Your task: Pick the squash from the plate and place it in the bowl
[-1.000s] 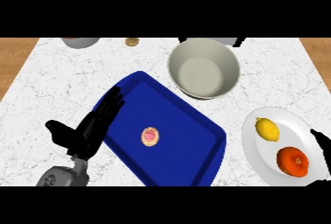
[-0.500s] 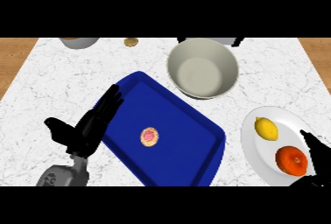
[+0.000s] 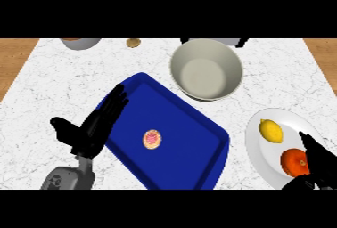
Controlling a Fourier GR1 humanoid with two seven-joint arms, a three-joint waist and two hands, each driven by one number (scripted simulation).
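Observation:
A white plate (image 3: 262,149) at the right holds a yellow oval piece (image 3: 271,132) and a round orange-red piece (image 3: 295,162); I cannot tell which is the squash. My right hand (image 3: 319,158) comes in from the lower right, open, its straight fingers over the plate's right side, just beside the orange-red piece. The large beige bowl (image 3: 206,73) stands at the back, beyond the plate and to its left, with nothing in it. My left hand (image 3: 92,129) is open, its fingers lying along the blue tray's left edge.
A blue tray (image 3: 187,160) lies slantwise in the middle with a small round pink item (image 3: 152,139) on it. At the counter's back edge are a grey cup (image 3: 80,42) and a small brown item (image 3: 133,42). Wood floor shows beyond the counter's sides.
My right hand has come further in from the lower right edge, up over the plate toward the orange-red piece. The left hand has hardly moved.

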